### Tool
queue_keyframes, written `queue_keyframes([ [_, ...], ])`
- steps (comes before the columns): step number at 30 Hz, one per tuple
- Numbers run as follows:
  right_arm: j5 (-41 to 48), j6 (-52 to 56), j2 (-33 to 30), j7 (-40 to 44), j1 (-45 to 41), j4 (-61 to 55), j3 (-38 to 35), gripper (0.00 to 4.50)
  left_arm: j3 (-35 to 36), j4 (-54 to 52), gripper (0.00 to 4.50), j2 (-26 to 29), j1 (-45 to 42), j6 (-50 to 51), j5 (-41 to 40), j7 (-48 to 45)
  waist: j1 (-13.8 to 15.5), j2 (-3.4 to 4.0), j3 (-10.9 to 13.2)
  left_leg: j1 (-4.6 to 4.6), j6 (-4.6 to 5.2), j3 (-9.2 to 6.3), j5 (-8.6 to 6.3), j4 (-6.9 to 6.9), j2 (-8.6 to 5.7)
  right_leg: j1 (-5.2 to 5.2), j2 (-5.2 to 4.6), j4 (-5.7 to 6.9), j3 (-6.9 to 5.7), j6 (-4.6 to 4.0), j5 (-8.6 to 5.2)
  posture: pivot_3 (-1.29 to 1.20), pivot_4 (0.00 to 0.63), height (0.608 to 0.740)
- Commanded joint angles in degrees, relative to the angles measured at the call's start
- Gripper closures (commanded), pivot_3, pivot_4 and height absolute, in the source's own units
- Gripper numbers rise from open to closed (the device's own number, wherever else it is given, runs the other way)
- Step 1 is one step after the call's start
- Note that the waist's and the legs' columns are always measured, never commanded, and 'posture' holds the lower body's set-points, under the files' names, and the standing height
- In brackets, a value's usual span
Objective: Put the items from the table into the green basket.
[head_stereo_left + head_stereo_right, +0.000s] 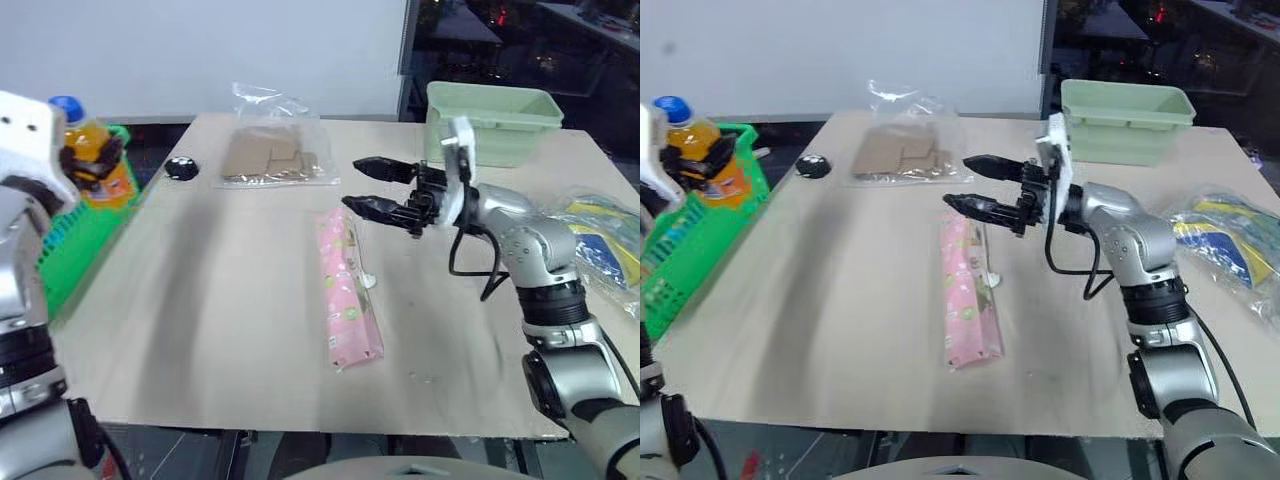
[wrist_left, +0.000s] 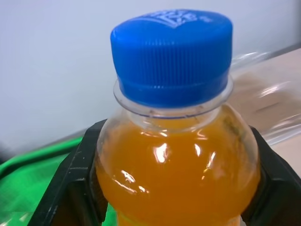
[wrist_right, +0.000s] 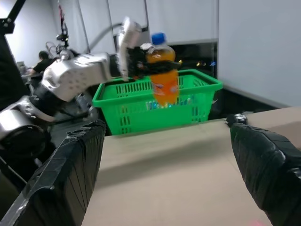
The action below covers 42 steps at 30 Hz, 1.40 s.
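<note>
One orange-drink bottle with a blue cap is clamped upright in the left gripper, its jaws closed on the bottle's shoulder, held above the green basket at about nine o'clock of the bench. The right wrist view shows the bottle hanging over the basket's open top, not yet inside.

Three items lie on the bench — one long pink packet near the centre, one clear bag of brown cardboard pieces at about eleven o'clock, and one clear bag of blue-and-yellow contents at three o'clock by the edge.

The right gripper hovers well above the far end of the pink packet, jaws spread wide and empty.

One pale green tub sits at one o'clock; one small black round object lies at ten o'clock.
</note>
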Motion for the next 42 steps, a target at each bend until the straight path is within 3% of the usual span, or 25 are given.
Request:
queue_keyframes([
  [1,-0.8,-1.2,0.7,-0.6,-2.3,-1.3,-0.4,0.0,4.1,2.5,1.81,3.1,-1.0,-3.8,1.3,1.6,1.4,-0.08,-0.1,0.01,-0.04,-0.04,0.02,0.0,0.0,0.01,0.0,0.0,-0.04,-0.03,0.02,0.22,0.0,0.74],
  [7,-3.3,-1.4,2.1,-4.0,-4.0,-2.6,0.2,0.0,3.9,15.4,1.81,5.2,-4.8,-10.8,2.1,1.4,3.2,-0.24,-0.2,0.0,-0.47,-0.33,0.32,0.0,0.06,0.04,0.08,0.03,-0.41,-0.22,0.13,0.2,0.0,0.74],
  [16,-7.7,-1.8,3.3,-10.8,-2.0,-6.9,0.7,0.0,-1.5,46.5,1.81,7.4,-17.2,-29.1,5.5,1.6,2.8,-0.42,-0.3,0.01,-0.69,-0.5,0.46,-0.01,0.16,0.04,0.21,0.12,-0.63,-0.38,0.23,0.14,0.0,0.74],
  [21,-8.3,-0.6,4.0,-13.8,-0.5,-8.9,0.9,0.0,-3.6,58.1,1.81,7.9,-20.7,-33.7,6.3,4.0,2.2,-0.5,-0.3,-0.05,-0.69,-0.51,0.45,-0.02,0.16,0.03,0.21,0.11,-0.65,-0.39,0.24,0.11,0.0,0.74],
  [31,-6.9,6.2,3.4,-17.5,0.6,-15.6,1.1,0.0,-4.1,66.1,1.81,7.9,-22.4,-36.5,5.4,4.0,0.5,-0.65,-0.4,-0.06,-0.69,-0.68,0.45,-0.01,0.17,0.04,0.19,0.24,-0.81,-0.39,0.24,0.08,0.0,0.74],
  [33,-7.1,6.4,3.2,-17.6,0.7,-16.0,1.2,0.0,-4.1,66.0,0.8,7.9,-22.4,-37.1,5.4,4.5,0.4,-0.7,-0.5,-0.06,-0.69,-0.71,0.45,0.0,0.16,0.04,0.18,0.27,-0.85,-0.39,0.24,0.08,0.0,0.74],
  [35,-6.9,6.7,3.2,-17.8,0.6,-16.1,1.1,0.0,-4.5,66.0,0.55,8.1,-22.3,-37.6,5.8,5.5,0.2,-0.73,-0.5,-0.06,-0.69,-0.74,0.46,0.03,0.16,0.04,0.17,0.31,-0.9,-0.4,0.24,0.08,0.0,0.74],
  [36,-6.9,6.6,3.2,-17.7,0.5,-16.0,1.0,0.0,-4.5,65.9,0.16,8.2,-22.4,-37.9,5.9,5.8,-0.1,-0.73,-0.5,-0.06,-0.69,-0.74,0.46,0.05,0.16,0.04,0.16,0.34,-0.91,-0.4,0.24,0.08,0.0,0.74],
  [42,-7.4,5.7,2.5,-17.3,0.1,-14.6,0.3,0.0,-4.7,63.8,0.16,8.4,-24.2,-38.7,5.2,4.9,-0.9,-0.73,-0.5,0.04,-0.7,-0.75,0.47,0.1,0.16,0.04,0.16,0.57,-0.94,-0.42,0.22,0.09,0.0,0.74],
])
